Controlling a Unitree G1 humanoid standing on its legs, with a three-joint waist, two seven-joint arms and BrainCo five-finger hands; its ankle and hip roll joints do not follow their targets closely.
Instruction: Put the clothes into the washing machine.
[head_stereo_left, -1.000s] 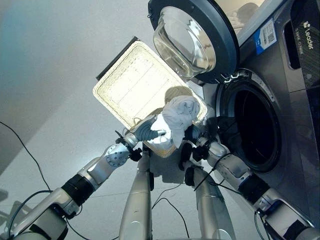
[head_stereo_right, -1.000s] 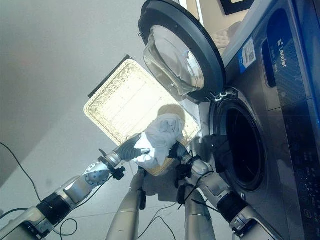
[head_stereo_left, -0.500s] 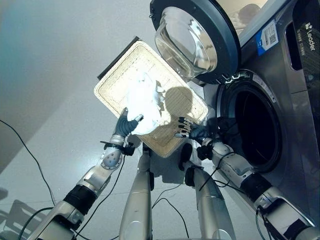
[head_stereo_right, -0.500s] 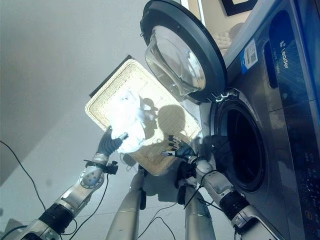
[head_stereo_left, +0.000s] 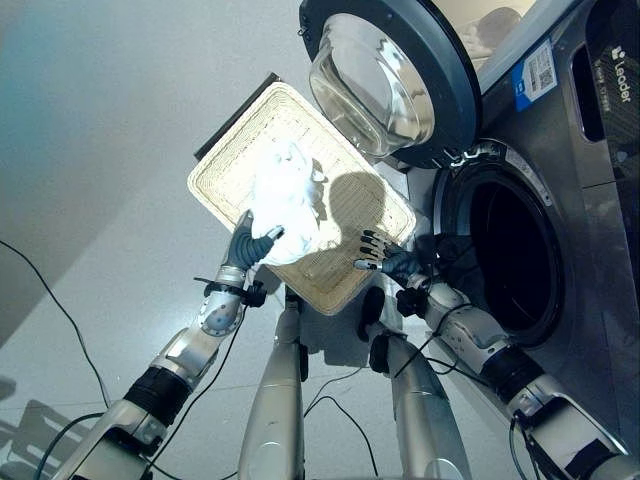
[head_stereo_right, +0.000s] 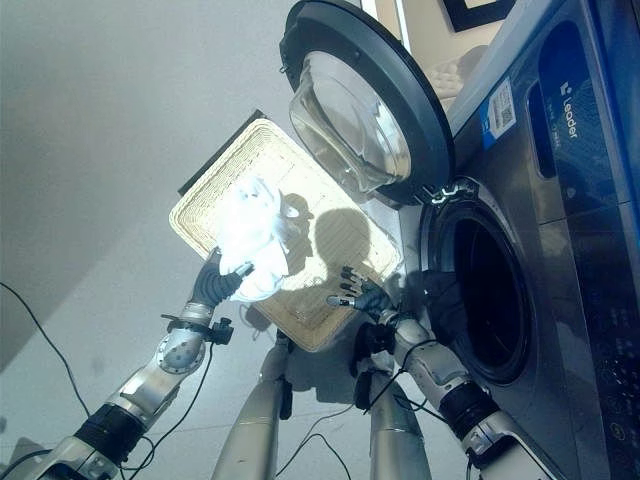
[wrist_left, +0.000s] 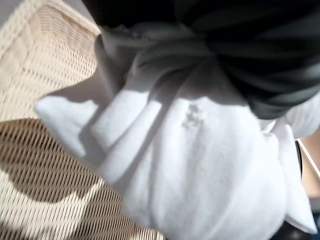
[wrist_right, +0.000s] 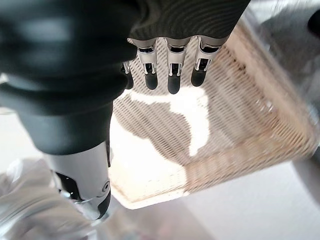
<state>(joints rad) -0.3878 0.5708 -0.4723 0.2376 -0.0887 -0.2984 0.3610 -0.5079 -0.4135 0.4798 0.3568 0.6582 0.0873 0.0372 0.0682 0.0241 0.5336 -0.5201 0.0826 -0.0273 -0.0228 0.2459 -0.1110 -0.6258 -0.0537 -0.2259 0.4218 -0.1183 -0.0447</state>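
A bundled white cloth (head_stereo_left: 285, 200) hangs over the middle of the wicker basket (head_stereo_left: 232, 135), and my left hand (head_stereo_left: 250, 245) is shut on its lower end. In the left wrist view the cloth (wrist_left: 200, 165) bulges out from under the hand's dark cover (wrist_left: 260, 50). My right hand (head_stereo_left: 385, 262) hovers open above the basket's near right edge, fingers (wrist_right: 170, 70) straight, holding nothing. Just to its right stands the washing machine, its dark drum opening (head_stereo_left: 510, 250) uncovered and its round door (head_stereo_left: 385, 75) swung wide.
The basket lies on a pale floor (head_stereo_left: 100, 150) left of the machine. The open glass door overhangs the basket's far right corner. A control panel (head_stereo_right: 590, 250) runs along the machine's right side.
A second ago the left hand held the cloth by the basket's right edge. The left hand has carried it left over the basket; the right hand has stayed open.
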